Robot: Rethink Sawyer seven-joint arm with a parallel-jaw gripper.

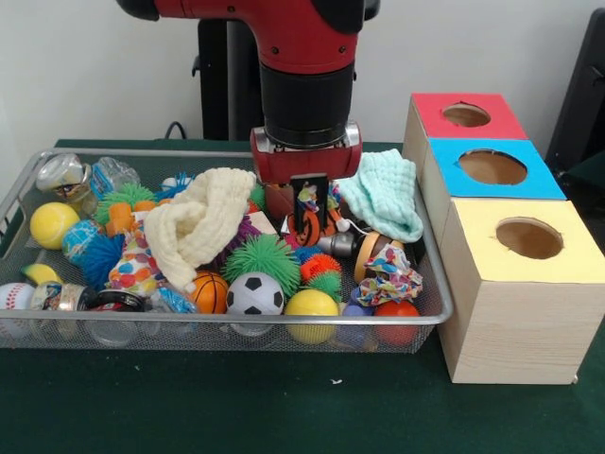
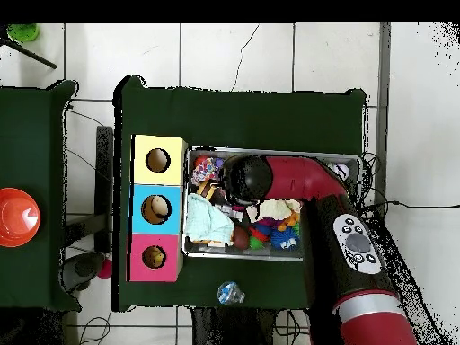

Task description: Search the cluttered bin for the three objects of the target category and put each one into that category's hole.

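Note:
The bin [image 1: 236, 322] is a wire mesh basket full of mixed things: balls, cloths and plastic bottles. My gripper [image 1: 309, 219] hangs from the red and black arm and reaches down over the middle of the bin, above the things between a cream knitted cloth [image 1: 203, 222] and a mint cloth [image 1: 383, 194]. Its tips are in view above the clutter. In the overhead view the arm [image 2: 296, 178] covers about half of the bin [image 2: 269, 259] and hides the gripper. Three wooden boxes with round holes stand beside the bin: red top [image 1: 463, 115], blue top [image 1: 492, 167], yellow top [image 1: 529, 238].
In the bin's front row lie a basketball [image 1: 210, 291], a soccer ball [image 1: 255, 293], a yellow ball [image 1: 311, 305] and a red ball [image 1: 397, 312]. A green spiky ball [image 1: 262, 257] sits behind them. A plastic bottle [image 2: 230, 293] lies on the table outside the bin.

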